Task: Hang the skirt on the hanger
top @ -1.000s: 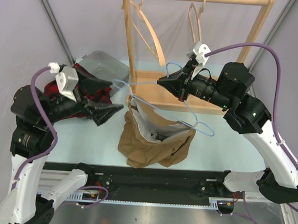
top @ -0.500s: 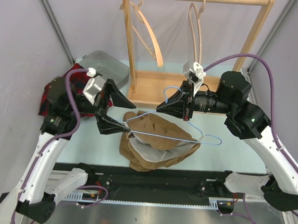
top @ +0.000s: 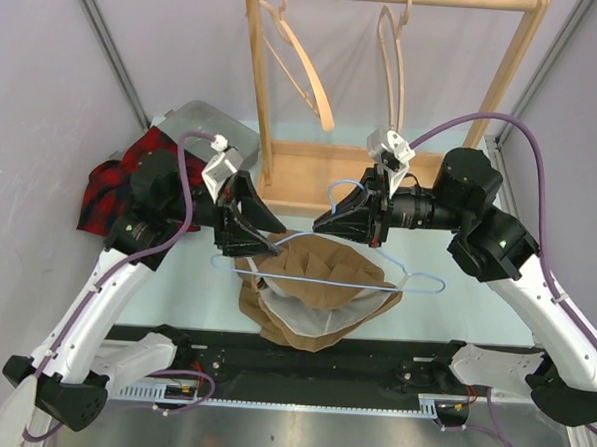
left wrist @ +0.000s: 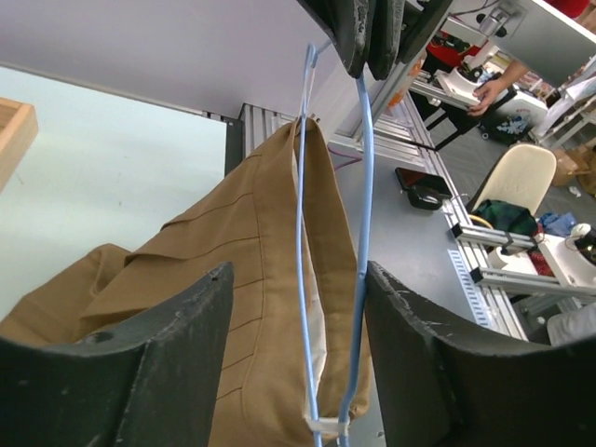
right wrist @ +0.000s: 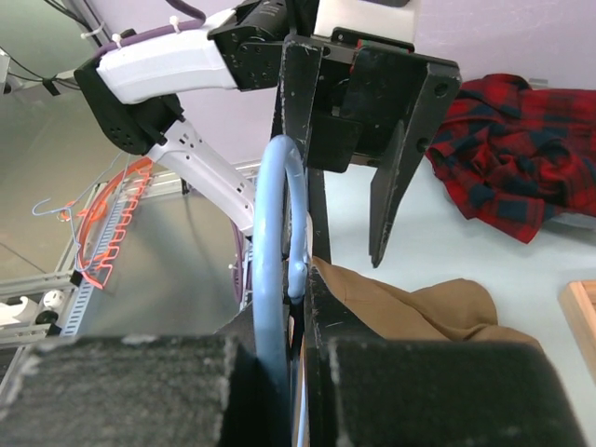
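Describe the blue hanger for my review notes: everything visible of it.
The blue hanger is a thin, light-blue, wire-like frame with a hook on top. The right gripper is shut on its neck and holds it tilted above the table. Its lower bar crosses the tan skirt, which touches it. The left gripper is open, a finger on either side.

Blocked behind by the wooden rack [top: 301, 174], far left by a red plaid garment [top: 106, 178]. Found bare table [top: 444, 316] right of the brown skirt [top: 316, 270] and blue wire hanger [top: 325, 282].
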You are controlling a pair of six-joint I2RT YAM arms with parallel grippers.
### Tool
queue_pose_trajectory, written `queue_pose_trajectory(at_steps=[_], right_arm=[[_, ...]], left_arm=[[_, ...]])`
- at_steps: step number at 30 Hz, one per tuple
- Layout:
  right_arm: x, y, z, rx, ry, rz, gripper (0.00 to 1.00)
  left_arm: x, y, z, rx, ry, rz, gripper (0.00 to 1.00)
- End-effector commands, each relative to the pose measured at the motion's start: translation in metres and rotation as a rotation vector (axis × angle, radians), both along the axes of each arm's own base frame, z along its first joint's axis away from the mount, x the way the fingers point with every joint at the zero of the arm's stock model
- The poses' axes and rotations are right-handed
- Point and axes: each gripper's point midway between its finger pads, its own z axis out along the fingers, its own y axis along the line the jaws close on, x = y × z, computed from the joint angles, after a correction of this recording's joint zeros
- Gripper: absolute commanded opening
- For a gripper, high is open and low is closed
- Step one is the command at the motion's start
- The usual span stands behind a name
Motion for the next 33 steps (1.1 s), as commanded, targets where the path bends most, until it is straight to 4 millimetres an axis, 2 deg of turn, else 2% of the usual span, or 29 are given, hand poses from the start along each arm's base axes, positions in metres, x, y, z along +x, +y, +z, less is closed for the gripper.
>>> queue_pose_trajectory(at_steps=[1, 3, 4, 7, 9, 10, 12, 13, 14, 18, 21, 24, 25, 27, 28, 30, 33], right_arm=[[-0.007, -0.005, 0.028, 0.102, -0.052, 0.008, 0.00], [-0.005, -0.004, 0.027, 0.107, -0.048, 0.001, 0.00], [-0.004, -0.003, 0.027, 0.112, -0.050, 0.003, 0.00], [-0.003, -0.002, 0.026, 0.113, -0.045, 0.002, 0.00], [-0.003, -0.002, 0.026, 0.118, -0.044, -0.003, 0.00], [-0.002, -0.001, 0.026, 0.121, -0.044, -0.002, 0.00], [-0.001, -0.001, 0.026, 0.126, -0.045, -0.006, 0.00], [-0.001, -0.001, 0.028, 0.135, -0.049, -0.004, 0.00], [0.000, 0.000, 0.029, 0.138, -0.048, -0.010, 0.00], [0.001, 0.001, 0.029, 0.148, -0.042, -0.011, 0.00], [0.003, 0.002, 0.028, 0.148, -0.039, -0.016, 0.00], [0.010, 0.003, 0.022, 0.135, -0.025, -0.050, 0.00], [0.012, 0.002, 0.021, 0.131, -0.019, -0.069, 0.08], [0.023, -0.003, 0.015, 0.124, -0.021, -0.145, 0.28], [0.032, -0.005, 0.013, 0.124, -0.018, -0.207, 0.54], [0.039, -0.013, 0.006, 0.121, -0.036, -0.270, 0.72], [0.053, -0.028, -0.003, 0.107, -0.051, -0.395, 0.82]], left_arm=[[-0.003, 0.001, -0.001, 0.024, -0.037, 0.050, 0.57], [-0.002, 0.001, -0.008, 0.046, -0.027, 0.073, 0.51], [0.003, 0.001, -0.011, 0.058, -0.025, 0.105, 0.39], [0.007, 0.002, -0.018, 0.079, -0.022, 0.153, 0.11], [0.004, 0.003, -0.021, 0.089, -0.022, 0.152, 0.09], [0.002, 0.003, -0.023, 0.090, -0.035, 0.142, 0.12], [-0.007, 0.002, -0.028, 0.099, -0.032, 0.103, 0.22], [-0.009, 0.001, -0.029, 0.099, -0.043, 0.087, 0.33], [-0.011, 0.001, -0.031, 0.106, -0.037, 0.078, 0.35], [-0.007, -0.002, -0.039, 0.134, -0.028, 0.093, 0.36], [0.012, -0.001, -0.042, 0.163, -0.039, 0.195, 0.00], [0.024, 0.003, -0.035, 0.154, -0.072, 0.295, 0.00], [0.037, 0.006, -0.031, 0.151, -0.080, 0.382, 0.00], [0.048, 0.014, -0.021, 0.147, -0.092, 0.489, 0.00], [0.053, 0.019, -0.019, 0.157, -0.089, 0.543, 0.00], [0.052, 0.023, -0.001, 0.117, -0.109, 0.573, 0.00], [0.043, 0.028, 0.017, 0.063, -0.140, 0.586, 0.00]])
